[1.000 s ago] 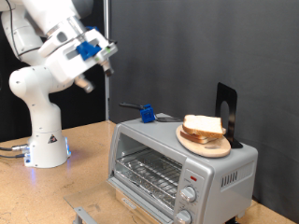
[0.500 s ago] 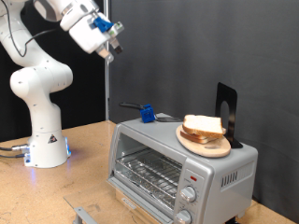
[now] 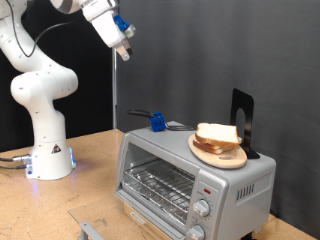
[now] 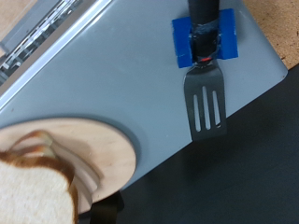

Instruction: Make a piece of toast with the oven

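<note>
Toast (image 3: pixel 218 136) lies on plate (image 3: pixel 213 155) atop oven (image 3: pixel 190 175).

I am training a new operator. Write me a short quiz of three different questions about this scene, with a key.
1. True or false: the tool holds a slice of bread.
2. Where does the bread lie?
A. on the wire rack inside the oven
B. on the wooden plate on top of the oven
C. on the table beside the oven
3. Fill in: the spatula rests in a ____ holder on the oven's top.

Key
1. False: the tool is high in the air, far above the oven, with nothing between its fingers.
2. B
3. blue
</note>
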